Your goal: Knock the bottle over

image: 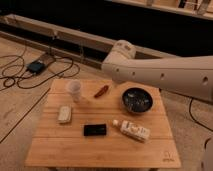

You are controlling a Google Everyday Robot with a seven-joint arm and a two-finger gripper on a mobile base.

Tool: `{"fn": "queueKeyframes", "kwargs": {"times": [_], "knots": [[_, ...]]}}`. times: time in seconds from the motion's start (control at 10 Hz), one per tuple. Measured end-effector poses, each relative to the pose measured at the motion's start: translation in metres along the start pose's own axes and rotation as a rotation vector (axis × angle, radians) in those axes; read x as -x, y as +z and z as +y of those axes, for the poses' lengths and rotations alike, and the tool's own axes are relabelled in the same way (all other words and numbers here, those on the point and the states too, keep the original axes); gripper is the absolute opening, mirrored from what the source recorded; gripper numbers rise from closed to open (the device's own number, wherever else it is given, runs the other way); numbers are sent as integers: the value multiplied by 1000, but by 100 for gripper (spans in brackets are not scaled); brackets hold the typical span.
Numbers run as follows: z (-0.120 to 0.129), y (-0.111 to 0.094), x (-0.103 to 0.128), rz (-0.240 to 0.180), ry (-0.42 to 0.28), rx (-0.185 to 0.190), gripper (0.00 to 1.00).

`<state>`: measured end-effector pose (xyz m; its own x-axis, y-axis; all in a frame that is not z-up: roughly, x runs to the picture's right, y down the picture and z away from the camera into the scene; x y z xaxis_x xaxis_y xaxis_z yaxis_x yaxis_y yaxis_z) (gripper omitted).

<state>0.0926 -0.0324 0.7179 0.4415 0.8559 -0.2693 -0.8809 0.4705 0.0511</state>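
Observation:
The bottle (132, 130) is whitish with a white cap and a pale patterned label. It lies on its side on the wooden table (60, 147), right of the black phone (95, 130), with its cap pointing left toward the phone. My white arm (160, 70) reaches across the upper right of the camera view, high above the table, and ends in a rounded joint (121, 50). My gripper is not in view; only the arm's segments show.
On the table stand a translucent whitish cup (74, 90), a red oblong item (101, 91), a dark bowl (137, 100) and a small white block (64, 114). Cables and a dark box (36, 66) lie on the floor to the left.

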Motion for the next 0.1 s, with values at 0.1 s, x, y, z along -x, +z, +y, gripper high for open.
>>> {"fn": "queueKeyframes", "kwargs": {"times": [0.1], "knots": [[0, 0, 0, 0, 0, 0, 61]]}}
